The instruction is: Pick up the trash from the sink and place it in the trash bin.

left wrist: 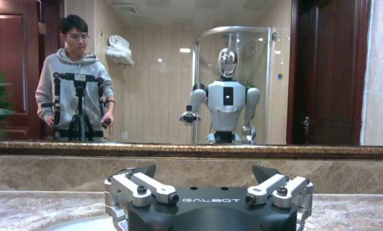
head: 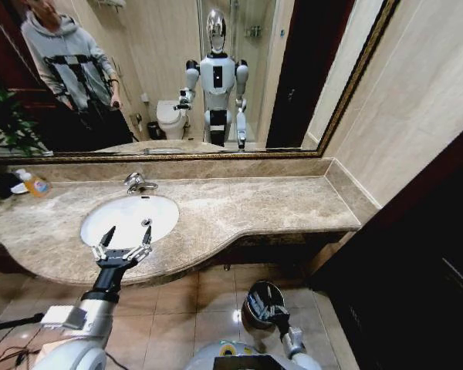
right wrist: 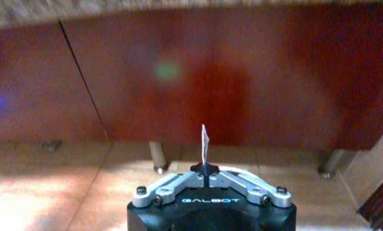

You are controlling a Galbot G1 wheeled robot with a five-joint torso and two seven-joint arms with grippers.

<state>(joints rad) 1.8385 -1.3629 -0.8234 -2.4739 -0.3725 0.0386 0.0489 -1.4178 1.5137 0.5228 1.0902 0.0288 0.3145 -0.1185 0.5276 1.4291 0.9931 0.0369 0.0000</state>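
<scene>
Left gripper [head: 123, 240]: raised at the front edge of the counter, over the near rim of the sink [head: 163, 206]; jaws spread wide, nothing between them. In the left wrist view the same gripper [left wrist: 204, 173] faces the mirror [left wrist: 178, 72], fingers parted.

Right gripper [right wrist: 205, 169]: held low, below counter height, facing the dark red cabinet front [right wrist: 243, 86] under the counter; jaws clenched on a thin white sachet [right wrist: 204, 142] that stands upright from the fingertips. In the head view this gripper [head: 276, 312] sits just at the trash bin [head: 256, 297].

Trash bin: dark round cylinder with a shiny rim, on the tiled floor [head: 208, 297] in front of the cabinet.

Sink: white oval basin set in a beige marble counter [head: 255, 208], chrome faucet [head: 136, 183] behind it.

Yellow-orange bottle [head: 34, 183]: on the counter, far left.
</scene>
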